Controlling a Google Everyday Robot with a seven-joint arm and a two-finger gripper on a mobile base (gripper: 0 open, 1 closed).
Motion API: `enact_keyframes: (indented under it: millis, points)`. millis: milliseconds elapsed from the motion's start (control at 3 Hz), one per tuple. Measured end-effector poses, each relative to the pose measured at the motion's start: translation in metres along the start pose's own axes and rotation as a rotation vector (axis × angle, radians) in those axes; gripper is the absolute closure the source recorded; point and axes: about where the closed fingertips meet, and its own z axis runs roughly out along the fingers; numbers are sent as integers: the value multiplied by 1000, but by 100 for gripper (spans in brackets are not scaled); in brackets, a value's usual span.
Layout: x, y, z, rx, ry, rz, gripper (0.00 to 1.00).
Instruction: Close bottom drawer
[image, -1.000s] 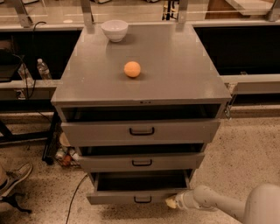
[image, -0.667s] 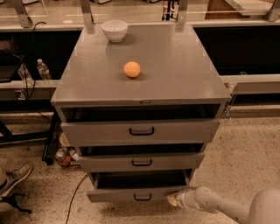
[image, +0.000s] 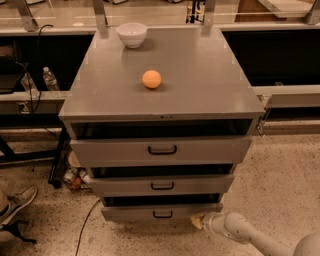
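Observation:
The bottom drawer (image: 161, 213) is the lowest of three on the grey metal cabinet (image: 165, 60). It stands out a little, with a dark gap above its front panel and a small dark bar handle (image: 162, 215) at centre. My gripper (image: 198, 220) is at the drawer's lower right corner, against the right end of the front panel, on the end of my white arm (image: 250, 235) that comes in from the lower right.
The middle drawer (image: 162, 185) and top drawer (image: 161, 149) also stand partly out. An orange ball (image: 151, 79) and a white bowl (image: 131, 34) sit on the cabinet top. A shoe (image: 17, 202) and a cable (image: 85, 225) lie on the floor at left.
The bottom drawer has slid inward and sticks out less than before. My gripper has followed it toward the cabinet.

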Motion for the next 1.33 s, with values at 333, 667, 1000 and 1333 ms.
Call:
enact_keyframes:
  millis: [333,667,1000,1333]
  points:
    - [-27,-15,9,5,-79,-33,100]
    - [-36,-17,12,2,-102,-48,100]
    - [-43,-17,13,-2,-117,-69,100]
    - [-43,-16,11,-1,-118,-71,100]
